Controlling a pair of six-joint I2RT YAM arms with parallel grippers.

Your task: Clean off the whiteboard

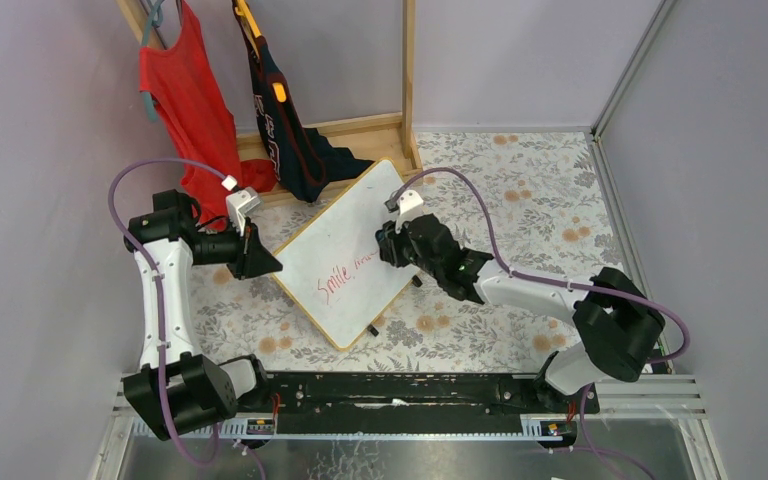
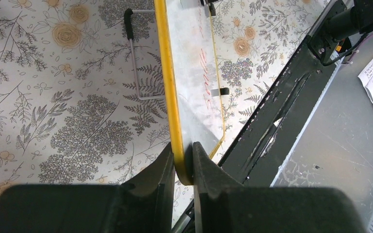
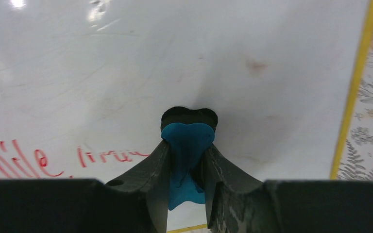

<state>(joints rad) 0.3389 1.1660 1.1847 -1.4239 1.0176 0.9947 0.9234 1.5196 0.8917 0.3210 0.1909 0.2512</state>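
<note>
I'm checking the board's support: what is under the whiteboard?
Under the whiteboard, the left wrist view shows a wire stand with black tips over the floral cloth. From above, the board covers most of it.

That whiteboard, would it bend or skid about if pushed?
Probably stiff: the whiteboard looks flat and framed, with no sag. Likely light and prone to sliding on the tablecloth, which may be why the left hand clamps its edge. Its glossy face looks slippery.
</note>
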